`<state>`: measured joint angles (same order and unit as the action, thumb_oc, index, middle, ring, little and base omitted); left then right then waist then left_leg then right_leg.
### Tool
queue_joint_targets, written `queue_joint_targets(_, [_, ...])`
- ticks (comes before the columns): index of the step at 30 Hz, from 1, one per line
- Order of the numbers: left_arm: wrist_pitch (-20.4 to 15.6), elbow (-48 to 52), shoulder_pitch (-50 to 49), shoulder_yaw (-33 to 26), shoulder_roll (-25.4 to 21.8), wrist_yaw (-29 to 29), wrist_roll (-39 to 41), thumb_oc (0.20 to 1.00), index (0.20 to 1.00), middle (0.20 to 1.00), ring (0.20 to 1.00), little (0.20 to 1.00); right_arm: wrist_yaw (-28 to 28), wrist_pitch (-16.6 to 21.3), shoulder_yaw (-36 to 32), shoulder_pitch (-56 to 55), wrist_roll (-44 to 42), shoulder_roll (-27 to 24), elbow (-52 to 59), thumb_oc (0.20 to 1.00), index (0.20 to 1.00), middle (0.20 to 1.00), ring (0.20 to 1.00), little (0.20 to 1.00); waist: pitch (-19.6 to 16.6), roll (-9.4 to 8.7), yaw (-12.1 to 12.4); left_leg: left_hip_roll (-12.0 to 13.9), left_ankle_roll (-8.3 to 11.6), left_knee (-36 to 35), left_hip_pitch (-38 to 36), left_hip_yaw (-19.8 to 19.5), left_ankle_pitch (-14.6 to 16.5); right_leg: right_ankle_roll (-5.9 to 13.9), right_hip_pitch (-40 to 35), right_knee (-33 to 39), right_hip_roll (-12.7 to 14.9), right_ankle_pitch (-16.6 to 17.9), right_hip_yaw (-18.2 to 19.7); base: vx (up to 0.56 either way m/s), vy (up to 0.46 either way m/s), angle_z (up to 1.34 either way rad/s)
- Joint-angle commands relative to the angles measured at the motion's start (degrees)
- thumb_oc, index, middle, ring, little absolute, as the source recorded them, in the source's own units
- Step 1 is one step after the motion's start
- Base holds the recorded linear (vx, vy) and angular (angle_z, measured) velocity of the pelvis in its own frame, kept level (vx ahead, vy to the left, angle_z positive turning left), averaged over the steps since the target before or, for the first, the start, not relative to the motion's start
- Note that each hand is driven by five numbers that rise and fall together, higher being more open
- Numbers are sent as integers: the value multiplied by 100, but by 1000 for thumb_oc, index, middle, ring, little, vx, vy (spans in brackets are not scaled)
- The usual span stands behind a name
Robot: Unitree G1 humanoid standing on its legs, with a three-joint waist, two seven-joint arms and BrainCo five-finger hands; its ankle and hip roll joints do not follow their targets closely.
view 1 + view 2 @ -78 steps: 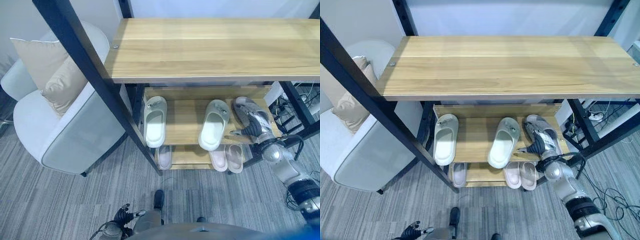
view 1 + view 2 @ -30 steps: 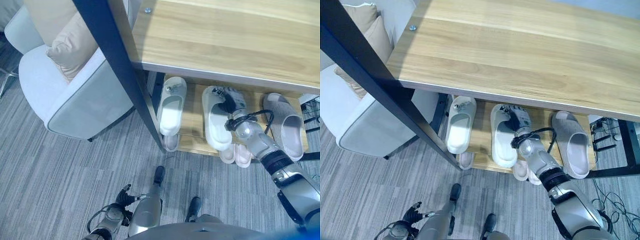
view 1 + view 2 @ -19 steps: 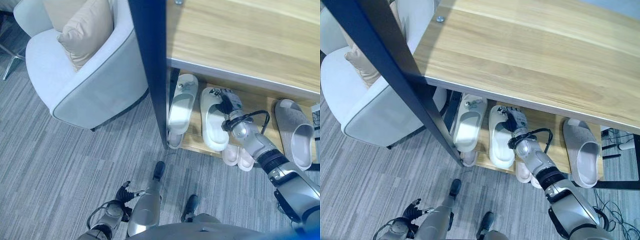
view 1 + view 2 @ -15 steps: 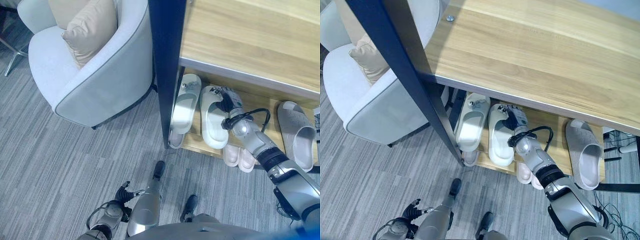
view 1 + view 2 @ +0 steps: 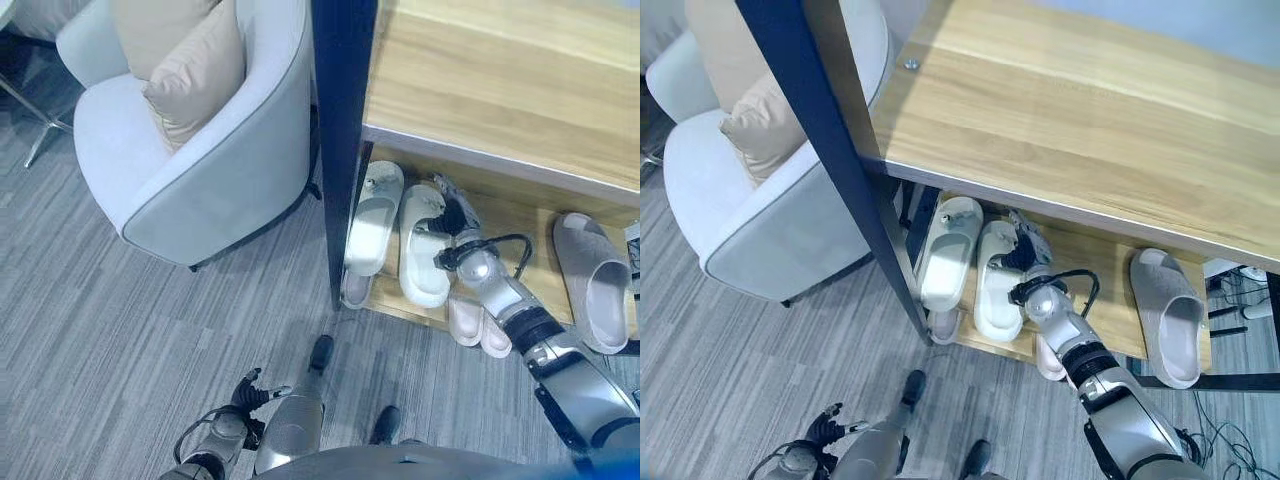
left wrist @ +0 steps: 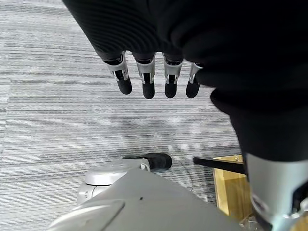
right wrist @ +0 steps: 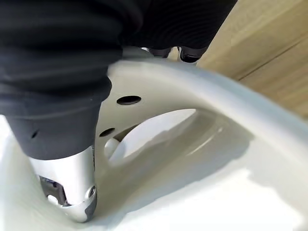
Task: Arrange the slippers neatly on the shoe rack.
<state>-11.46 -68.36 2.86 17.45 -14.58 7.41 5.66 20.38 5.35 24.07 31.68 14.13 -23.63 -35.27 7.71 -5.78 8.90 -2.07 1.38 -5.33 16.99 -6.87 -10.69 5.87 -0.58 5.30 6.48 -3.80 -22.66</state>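
Observation:
Two white slippers lie side by side at the left end of the rack's middle shelf (image 5: 500, 215). The left one (image 5: 370, 220) lies by the black post. My right hand (image 5: 457, 217) is opening and letting go of the right one (image 5: 423, 250). In the right wrist view the fingers lie over the strap (image 7: 202, 96) and the thumb (image 7: 67, 187) sits inside the slipper. A grey slipper (image 5: 590, 280) lies alone at the shelf's right end. A pink pair (image 5: 475, 322) sits on the lower shelf. My left hand (image 6: 154, 77) hangs open over the carpet.
The rack's wide wooden top (image 5: 1090, 130) overhangs the shelves. A black slanted post (image 5: 340, 130) stands at its left front. A white armchair (image 5: 210, 190) with beige cushions (image 5: 195, 85) stands close on the left. Grey carpet lies in front.
My right hand left the grey slipper, took the right white slipper's strap and slid it left against the other white one. The camera has shifted too.

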Motion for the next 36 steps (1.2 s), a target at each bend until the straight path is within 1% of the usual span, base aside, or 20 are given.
queue_joint_targets(1, [32,-285,74,158,307,-103,102,1000,1000,1000,1000,1000,-54,267,20,-82,-129,-50,308,1000,1000,1000,1000,1000,69,-22,54,-12,236,33,-464,-15,880,406,30,-30,287,227,-94,0,0,0])
queue_joint_targets(3, [66,-292,82,107,330,-161,118,1000,1000,1000,1000,1000,-89,248,-50,-352,-115,34,429,1000,1000,1000,1000,1000,45,-10,-9,9,229,33,-519,10,900,394,2,-30,276,211,-74,-7,2,-2])
queue_joint_targets(11, [96,-345,4,73,392,-196,132,1000,1000,1000,1000,1000,-13,224,-175,-587,-67,70,496,1000,1000,1000,1000,1000,-11,15,-69,8,216,33,-545,32,919,386,8,-30,272,199,-34,0,1,0])
queue_joint_targets(17, [109,-376,-40,13,438,-183,153,1000,1000,1000,1000,1000,287,361,-482,-783,-146,145,725,1000,1000,1000,1000,1000,-47,50,-112,-7,200,33,-575,31,939,390,4,-30,271,203,-30,0,0,0])
queue_joint_targets(19, [107,-370,-30,-4,431,-185,156,1000,1000,1000,1000,1000,286,393,-525,-806,-225,155,723,1000,1000,1000,1000,1000,-52,54,-114,-14,199,33,-575,24,944,393,8,-30,275,205,-32,0,0,0])
queue_joint_targets(29, [102,-378,14,40,370,-170,194,1000,1000,1000,1000,1000,303,313,-453,-596,-348,88,189,1000,1000,1000,1000,1000,-60,7,-39,-73,203,33,-437,-21,922,420,119,-30,292,232,-89,3,3,1])
queue_joint_targets(30, [89,-368,47,57,353,-153,228,1000,1000,1000,1000,1000,400,382,-531,-502,-509,128,69,1000,1000,1000,1000,1000,-52,12,-23,-83,198,33,-404,-41,917,428,138,-30,300,246,-93,21,30,-1])
queue_joint_targets(36, [57,-328,125,71,310,-105,370,1000,1000,1000,1000,1000,590,398,-679,-301,-746,168,-121,1000,1000,1000,1000,1000,-53,18,44,-122,207,33,-308,-108,894,433,201,-30,317,247,-157,20,32,9])
